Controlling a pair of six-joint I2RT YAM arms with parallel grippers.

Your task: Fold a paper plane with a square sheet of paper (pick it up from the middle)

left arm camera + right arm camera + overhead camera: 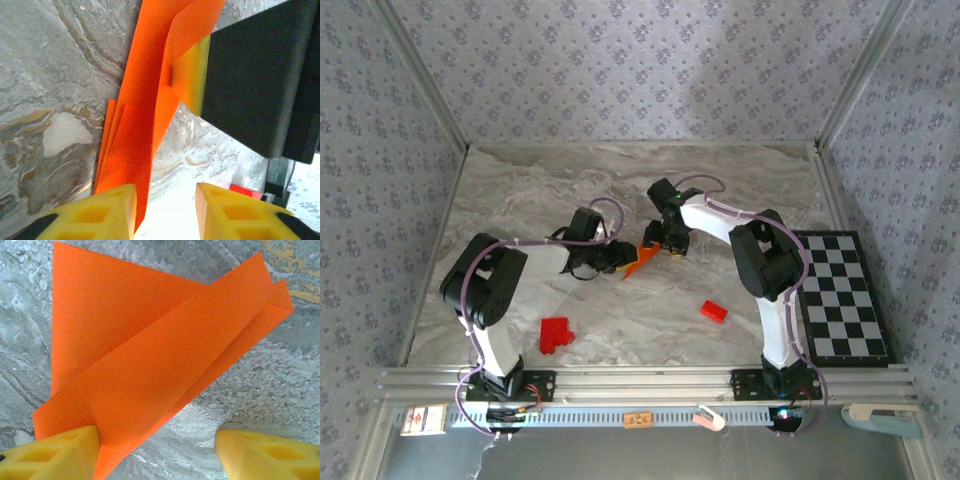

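The bright orange paper lies mid-table, folded into a narrow pointed dart with layered flaps. Both grippers meet over it. My left gripper is open, and the paper's edge runs past the inner face of its left finger. My right gripper is open too, its left finger touching a raised flap. In the left wrist view, the right gripper's yellow finger pushes against the lifted flap. From above, the left gripper and right gripper flank the paper.
Red plastic blocks lie at the near left and near centre-right; one red block also shows in the left wrist view. A black-and-white chequered board lies at the right edge. The marbled tabletop is walled behind and at both sides.
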